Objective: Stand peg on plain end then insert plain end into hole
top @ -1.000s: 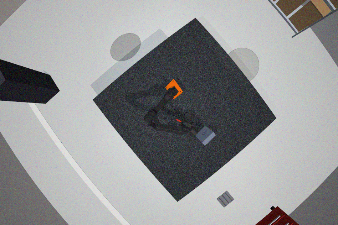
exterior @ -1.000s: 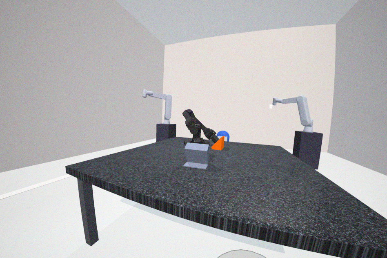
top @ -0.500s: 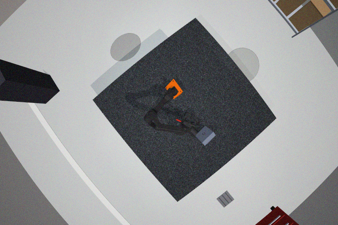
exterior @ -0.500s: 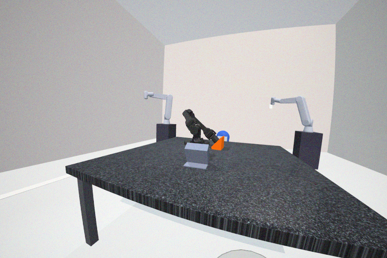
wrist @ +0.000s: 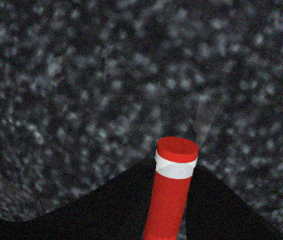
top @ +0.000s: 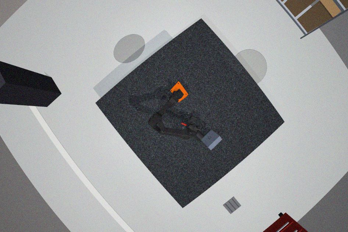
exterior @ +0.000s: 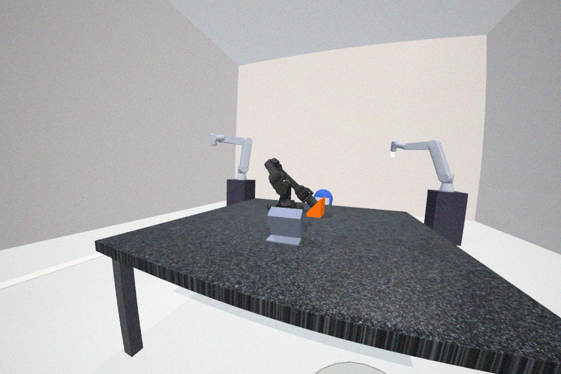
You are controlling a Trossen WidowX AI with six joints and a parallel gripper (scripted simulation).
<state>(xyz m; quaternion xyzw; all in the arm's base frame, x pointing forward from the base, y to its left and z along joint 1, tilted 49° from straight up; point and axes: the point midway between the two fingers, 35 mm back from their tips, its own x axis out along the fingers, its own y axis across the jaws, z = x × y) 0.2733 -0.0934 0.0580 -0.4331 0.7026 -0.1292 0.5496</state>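
Observation:
The red peg [top: 183,124] [wrist: 169,201] lies on the table, its white-banded end toward the wrist camera's middle. My gripper [wrist: 173,172] is closed around it near the white band, with a dark finger against each side in the wrist view. The plain end is cut off at the bottom of that view. The grey-blue sloped panel [top: 213,134] [exterior: 285,226] stands just beyond my wrist in the top view, and its one hole [top: 209,137] shows in the face as a small dark ring. In the exterior view the panel hides the peg and fingers.
An orange bracket [top: 182,89] [exterior: 317,210] stands near the arm's far end in the top view. A blue round object [exterior: 323,193] shows behind it in the exterior view. The dark speckled table [top: 229,90] [exterior: 356,273] carries the arm, bracket and panel.

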